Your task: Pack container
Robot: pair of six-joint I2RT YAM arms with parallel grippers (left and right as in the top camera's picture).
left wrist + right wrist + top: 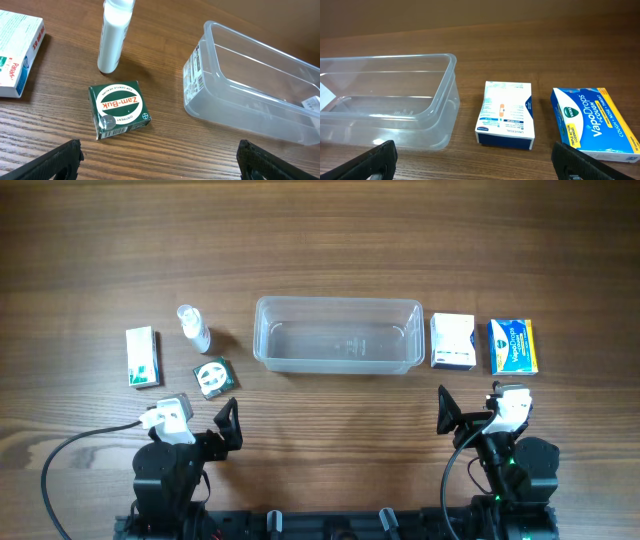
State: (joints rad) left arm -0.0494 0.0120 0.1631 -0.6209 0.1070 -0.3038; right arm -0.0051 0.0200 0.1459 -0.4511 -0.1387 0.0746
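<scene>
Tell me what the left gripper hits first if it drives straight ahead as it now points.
Most likely the green Zam-Buk box: it lies nearest ahead of the left gripper, inside its open span but left of centre. The container stands farther right; depth is unclear.

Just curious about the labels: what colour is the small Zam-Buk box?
Zam-Buk box: dark green with a white oval; clearest in the left wrist view.

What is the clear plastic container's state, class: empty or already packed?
Empty: the container has a bare clear floor in the overhead view, and neither wrist view shows any item inside.
</scene>
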